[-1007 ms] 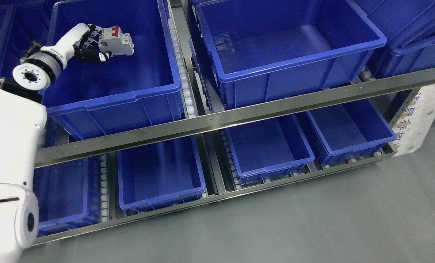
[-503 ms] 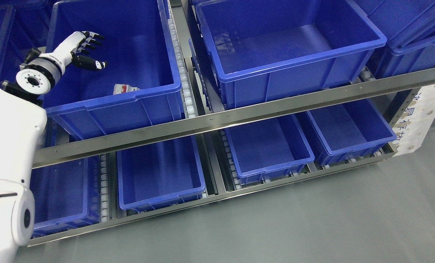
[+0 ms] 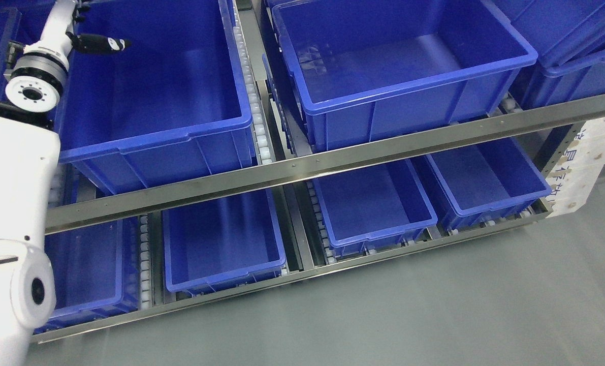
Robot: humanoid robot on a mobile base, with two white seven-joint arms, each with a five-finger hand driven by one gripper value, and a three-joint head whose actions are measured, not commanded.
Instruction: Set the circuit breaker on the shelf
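Since letting go half a second back, left hand [image 3: 86,30] lifted clear, fingers spread, empty – circuit breaker hidden inside bin [image 3: 155,142] – placement likely done

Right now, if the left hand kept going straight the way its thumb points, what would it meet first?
The left hand points rightward over the upper-left blue bin. Nothing shows in that line until the bin's right wall, though depth is hard to judge.

The left hand [image 3: 81,30] hangs at the top edge over the upper left bin [image 3: 155,140], thumb out, holding nothing.
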